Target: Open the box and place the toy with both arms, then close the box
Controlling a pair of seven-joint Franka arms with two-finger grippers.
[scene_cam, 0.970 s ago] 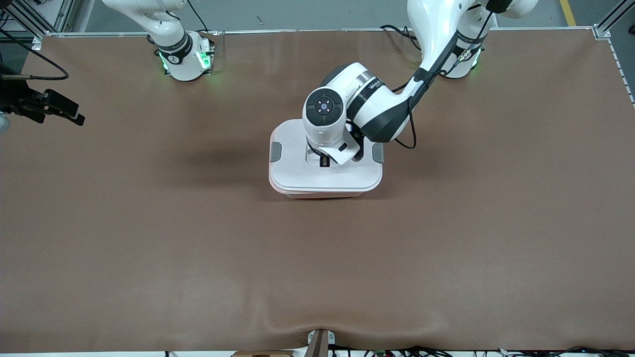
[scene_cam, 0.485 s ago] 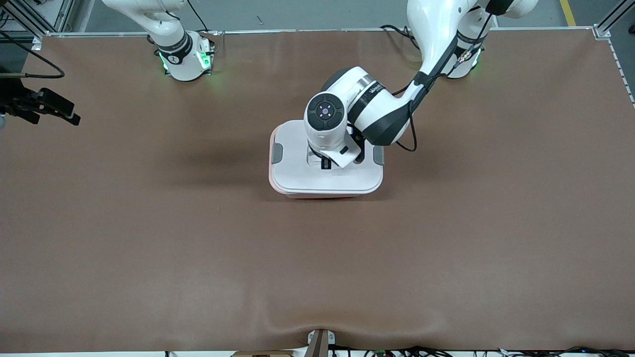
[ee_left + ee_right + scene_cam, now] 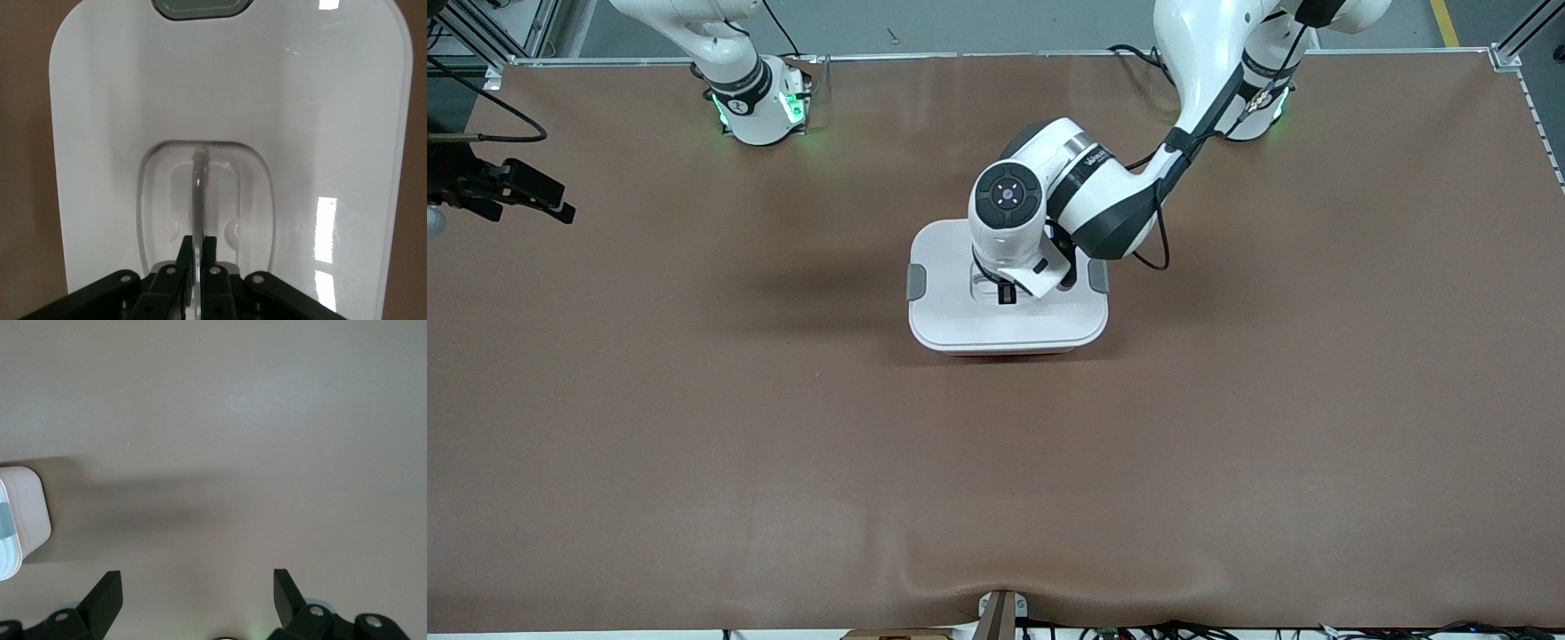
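Note:
The box stands in the middle of the table with its white lid point(image 3: 960, 316) on top, and a strip of the pink tub point(image 3: 1005, 353) shows under the lid's near edge. Grey clips point(image 3: 918, 281) sit on both lid sides. My left gripper point(image 3: 1007, 292) is down in the lid's central recess, shut on the clear handle point(image 3: 198, 193); the wrist view shows its jaws point(image 3: 197, 250) clamped on it. My right gripper point(image 3: 551, 206) waits open and empty over the table's edge at the right arm's end, and is also in its wrist view point(image 3: 197, 583). The toy is out of view.
The brown table mat point(image 3: 783, 462) lies around the box. A small bracket point(image 3: 1000, 613) and cables sit at the table's near edge. A corner of the box point(image 3: 23, 513) shows in the right wrist view.
The left gripper has shifted the lid slightly toward the right arm's end, so the tub's pink rim no longer shows along that side. The right gripper has barely moved.

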